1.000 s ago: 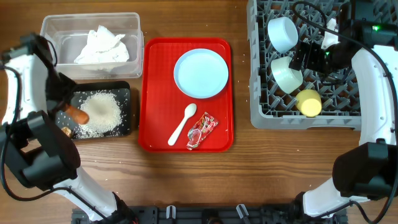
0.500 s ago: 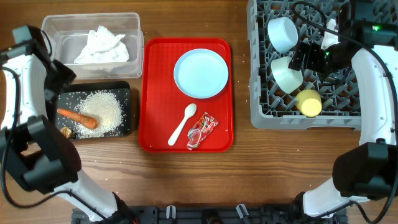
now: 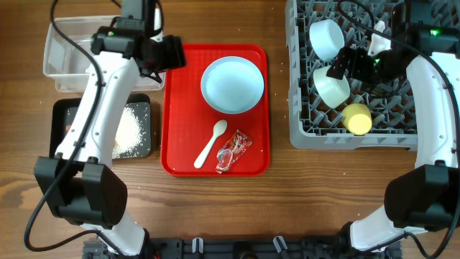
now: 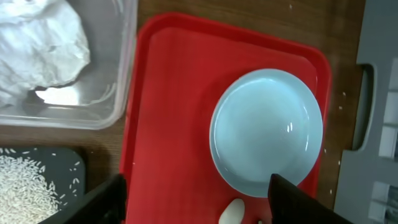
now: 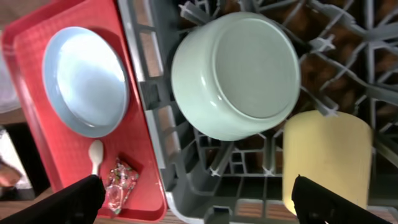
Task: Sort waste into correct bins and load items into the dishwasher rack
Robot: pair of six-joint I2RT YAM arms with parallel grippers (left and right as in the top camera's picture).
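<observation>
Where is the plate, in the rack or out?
Out: the plate lies flat on the red tray, left of the rack.

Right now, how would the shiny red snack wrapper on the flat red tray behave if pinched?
The shiny red snack wrapper looks crumpled, so it is probably floppy and light. Its glossy film may slip when pinched.

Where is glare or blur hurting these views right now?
Left wrist: one small glint on the plate, no washout. Right wrist: the bowl is crisp; dark fingers at the bottom edge are soft. Overhead: even light, shiny snack wrapper glints.
</observation>
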